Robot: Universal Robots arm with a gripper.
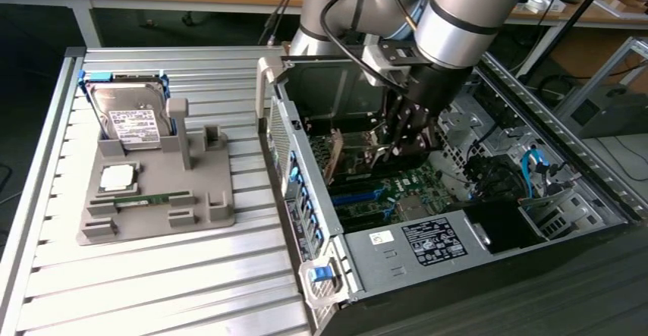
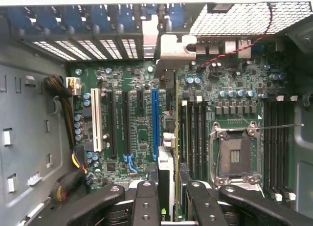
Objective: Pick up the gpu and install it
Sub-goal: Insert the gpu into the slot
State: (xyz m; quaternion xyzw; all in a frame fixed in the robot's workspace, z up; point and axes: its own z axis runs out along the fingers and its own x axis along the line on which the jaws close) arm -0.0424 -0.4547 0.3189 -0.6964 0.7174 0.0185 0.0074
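The gpu appears edge-on in the wrist view, a thin dark card running up to its silvery end bracket by the rear slot openings. My gripper is shut on it, black fingers on either side of the card. The card hangs just above the motherboard, right beside the long blue slot. From the exterior view, my gripper reaches down inside the open computer case with the gpu under it, mostly hidden by the fingers.
A grey fixture on the exterior view's left holds a hard drive, a green memory stick and a chip. The case wall, power supply and cable bundle stand away from the card.
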